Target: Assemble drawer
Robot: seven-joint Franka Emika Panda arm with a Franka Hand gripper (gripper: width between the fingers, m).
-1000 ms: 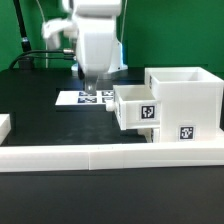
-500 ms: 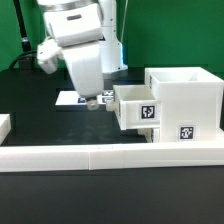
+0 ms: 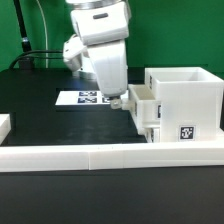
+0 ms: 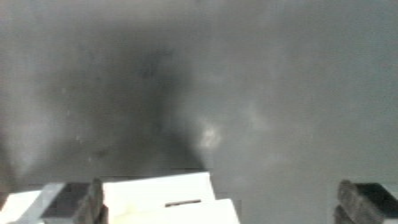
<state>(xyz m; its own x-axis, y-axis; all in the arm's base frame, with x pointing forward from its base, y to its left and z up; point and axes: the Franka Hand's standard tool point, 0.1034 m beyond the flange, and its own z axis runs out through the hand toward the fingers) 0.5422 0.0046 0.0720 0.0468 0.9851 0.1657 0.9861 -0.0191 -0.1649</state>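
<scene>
Tray (image 3: pixel 145 108) pushed further into housing (image 3: pixel 186 106); jaws at its front.

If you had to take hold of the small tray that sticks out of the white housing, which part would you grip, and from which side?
Probably the tray's protruding open-topped end, gripped from above with one of the fingers on each side wall. The rest sits inside the housing, so only that end, toward the exterior view's left, is free. The gripper already stands right beside it. A small knob is discernible on the tray's front end.
</scene>
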